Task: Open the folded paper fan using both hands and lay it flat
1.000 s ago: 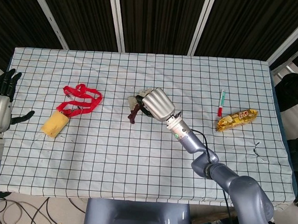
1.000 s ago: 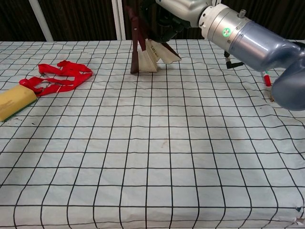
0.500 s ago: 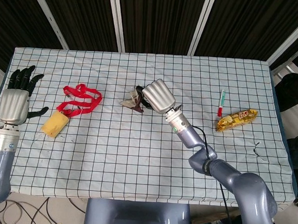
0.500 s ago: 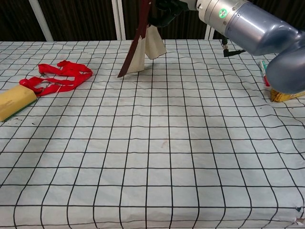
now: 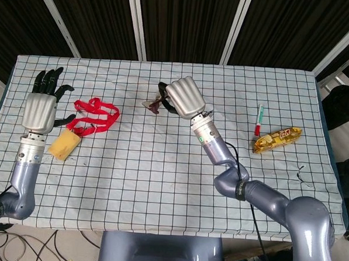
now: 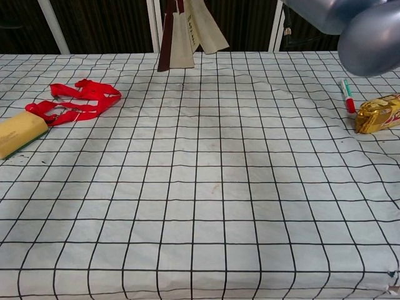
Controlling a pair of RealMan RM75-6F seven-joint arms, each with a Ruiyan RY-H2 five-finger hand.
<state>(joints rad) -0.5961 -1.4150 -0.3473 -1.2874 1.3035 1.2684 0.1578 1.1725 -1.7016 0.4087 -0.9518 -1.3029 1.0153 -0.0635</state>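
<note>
The right hand [image 5: 185, 99] grips the paper fan [image 6: 185, 32] aloft at twelve o'clock; the left hand [image 5: 40, 109] — empty, fingers spread at nine — should pinch the free dark rib, then draw apart slowly.

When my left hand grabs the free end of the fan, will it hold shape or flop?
Probably mixed. The fan hangs from the right hand with its dark outer stick straight, so that likely stays stiff. The pale paper folds splay loosely below, so they look light, floppy and probably easy to tear. The left hand is open.
</note>
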